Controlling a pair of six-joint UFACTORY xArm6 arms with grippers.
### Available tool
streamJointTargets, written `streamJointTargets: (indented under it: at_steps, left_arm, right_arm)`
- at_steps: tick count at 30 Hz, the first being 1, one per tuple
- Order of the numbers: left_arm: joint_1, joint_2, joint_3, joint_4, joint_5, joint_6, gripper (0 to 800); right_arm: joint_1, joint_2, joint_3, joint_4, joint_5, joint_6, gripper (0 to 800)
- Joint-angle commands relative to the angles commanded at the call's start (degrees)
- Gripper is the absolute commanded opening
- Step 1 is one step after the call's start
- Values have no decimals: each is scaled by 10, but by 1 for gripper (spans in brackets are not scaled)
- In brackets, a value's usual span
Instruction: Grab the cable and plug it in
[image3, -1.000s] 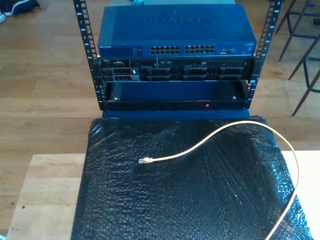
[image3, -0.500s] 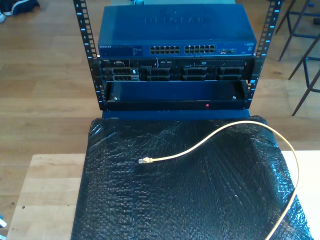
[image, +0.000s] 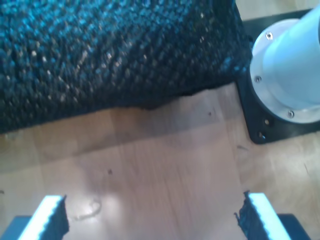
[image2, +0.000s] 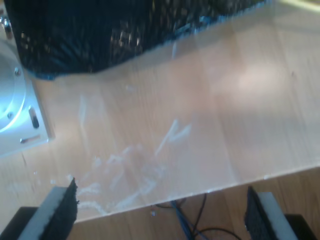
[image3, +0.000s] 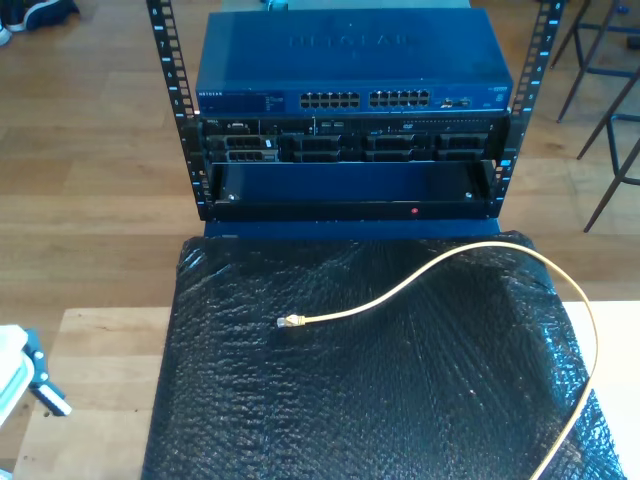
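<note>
Fingers (image: 50, 220) apart above bare table (image: 165, 165)

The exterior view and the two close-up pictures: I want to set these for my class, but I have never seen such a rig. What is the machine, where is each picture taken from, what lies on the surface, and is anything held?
The machine is a pair of robot arms, each ending in a two-fingered gripper with its own camera. The exterior view comes from a camera off the arms. It shows a black bubble-wrap mat on a wooden table, with a blue network switch in a rack beyond it. On the mat lies the cable, pale yellow, its plug free. A white part of an arm shows at the exterior view's left edge. The wrist views look along my first gripper and my second gripper at bare wood. Both are open; nothing is held.
</note>
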Motion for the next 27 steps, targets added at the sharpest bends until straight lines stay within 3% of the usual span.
streamJointTargets:
  at_steps: [7, 11, 19, 27]
  left_arm:
    - [-43, 1, 0, -2, -4, -44, 799]
    - [-62, 3, -4, -4, -4, -57, 799]
    - [-68, 26, -23, -25, -4, -68, 799]
    - [-68, 63, -54, -61, -5, -69, 799]
  right_arm:
    - [94, -11, -4, 5, -31, 40, 790]
    - [135, -13, -4, 46, -54, 58, 767]
    - [193, -16, -13, 133, -84, 71, 776]
    - [283, 13, -18, 141, -180, 105, 777]
